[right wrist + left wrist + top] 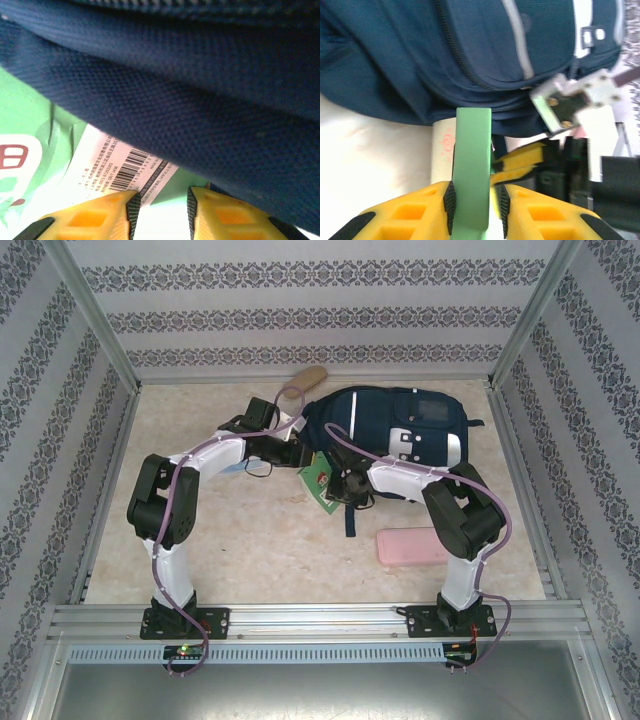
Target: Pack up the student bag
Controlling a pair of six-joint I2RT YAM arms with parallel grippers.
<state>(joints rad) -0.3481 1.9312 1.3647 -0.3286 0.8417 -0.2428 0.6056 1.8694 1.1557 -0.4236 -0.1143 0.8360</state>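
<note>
The student bag, navy with white patches, lies at the back middle-right of the table. A green book sticks out at its near left edge. My left gripper reaches in from the left. In the left wrist view the green book stands between the pads of the left gripper, which is shut on it, under the bag. My right gripper is at the book from the right. Its jaws are parted over the book's barcode label, beneath bag fabric.
A flat pink case lies on the table in front of the right arm. A tan pouch rests against the back wall. A pale blue item sits under the left arm. Patterned walls close in three sides.
</note>
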